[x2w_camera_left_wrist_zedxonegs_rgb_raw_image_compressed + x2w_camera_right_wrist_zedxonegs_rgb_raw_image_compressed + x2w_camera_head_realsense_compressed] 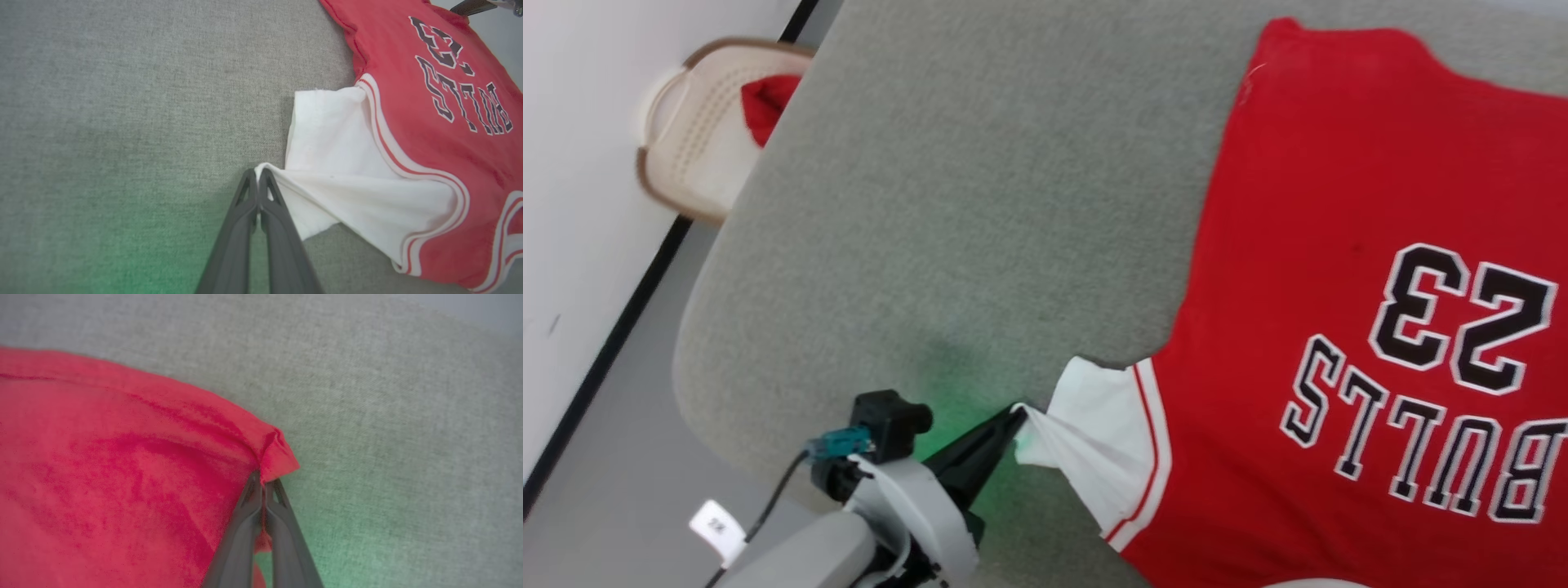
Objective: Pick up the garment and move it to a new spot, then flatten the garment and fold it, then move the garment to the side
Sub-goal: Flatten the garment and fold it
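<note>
**Position.** The garment [1339, 245] lies spread on the right part of the grey tabletop [980, 204]. It runs out of the head view at the right and bottom edges.

**Orientation.** In the head view the black lettering [1445, 384] reads upside down. The collar end therefore lies toward the robot and the hem toward the far side. The long axis runs from near to far, leaning slightly rightward at the far end. The white sleeve [1094, 433] projects to the robot's left.

**Materials.**
- The body is smooth red jersey knit, with faint creases in the right wrist view [122, 457].
- The sleeve is plain white cloth, joined at a white band with a thin red stripe.
- The lettering is black with a white outline.
- The tabletop has a coarse grey woven cover and a rounded corner. A green glow falls on it by each gripper.

**Grippers.**
- The left gripper [257, 173] has its jaws closed on the outer tip of the sleeve, drawing it into a taut point.
- The right gripper [263, 484] has its jaws closed on a bunched red corner of the garment. Which corner cannot be told.

**Surroundings.** A cream perforated basket [686, 139] stands on the floor [621, 457] beyond the tabletop's left edge. It holds a red cloth [768, 102].
</note>
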Robot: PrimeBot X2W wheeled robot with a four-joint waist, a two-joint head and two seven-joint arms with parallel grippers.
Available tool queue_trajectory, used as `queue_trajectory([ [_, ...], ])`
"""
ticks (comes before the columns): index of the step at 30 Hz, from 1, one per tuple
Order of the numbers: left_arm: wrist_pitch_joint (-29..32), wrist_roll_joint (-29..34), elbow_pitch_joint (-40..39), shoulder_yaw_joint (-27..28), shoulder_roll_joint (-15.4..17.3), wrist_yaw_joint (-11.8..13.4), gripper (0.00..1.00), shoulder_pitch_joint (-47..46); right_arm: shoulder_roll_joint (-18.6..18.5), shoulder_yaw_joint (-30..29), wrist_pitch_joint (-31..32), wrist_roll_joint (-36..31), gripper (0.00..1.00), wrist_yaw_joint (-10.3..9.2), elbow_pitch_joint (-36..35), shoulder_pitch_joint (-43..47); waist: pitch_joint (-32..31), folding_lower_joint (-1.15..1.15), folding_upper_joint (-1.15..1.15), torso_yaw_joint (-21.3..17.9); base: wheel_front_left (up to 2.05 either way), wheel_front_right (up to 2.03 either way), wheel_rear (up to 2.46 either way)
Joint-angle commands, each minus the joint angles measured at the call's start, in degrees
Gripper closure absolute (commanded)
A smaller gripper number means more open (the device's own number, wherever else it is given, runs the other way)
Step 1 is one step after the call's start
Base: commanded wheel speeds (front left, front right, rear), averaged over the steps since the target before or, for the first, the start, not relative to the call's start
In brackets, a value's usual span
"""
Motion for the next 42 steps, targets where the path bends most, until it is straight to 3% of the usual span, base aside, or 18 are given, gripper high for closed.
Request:
queue_trajectory([
  [1,0.0,-0.5,0.1,0.3,0.6,0.0,1.0,0.6,1.8,2.4,2.4,1.6,1.0,0.06,1.1,5.6,-3.2,0.0,0.0,-3.0,0.0,0.0,0.0],
  [6,0.0,-1.2,0.6,1.2,2.8,0.0,1.0,1.9,-0.2,9.6,3.2,8.3,1.0,0.05,-6.7,12.8,-6.7,0.0,0.0,-6.9,0.0,0.0,0.0],
  [12,0.0,-2.1,0.9,2.2,5.2,0.0,1.0,3.9,-4.5,14.1,2.8,18.0,1.0,0.01,-17.5,22.4,-10.0,0.0,0.0,-10.9,0.0,0.0,0.0],
  [23,0.0,-2.8,-0.8,4.1,8.2,1.7,1.0,8.2,-7.3,13.5,1.3,27.0,1.0,0.01,-35.5,42.8,-14.4,0.0,0.0,-17.1,0.0,0.0,0.0],
  [33,0.1,-3.4,-3.3,4.8,9.8,3.3,1.0,10.6,-1.7,5.4,-0.4,25.1,1.0,0.02,-45.2,59.8,-16.1,0.0,0.0,-20.8,0.0,0.0,0.0],
  [42,0.6,-3.9,-4.2,4.7,10.3,3.9,1.0,10.9,3.0,2.1,-0.6,21.8,1.0,0.02,-46.5,63.4,-16.5,0.0,0.0,-21.6,0.0,0.0,0.0],
])
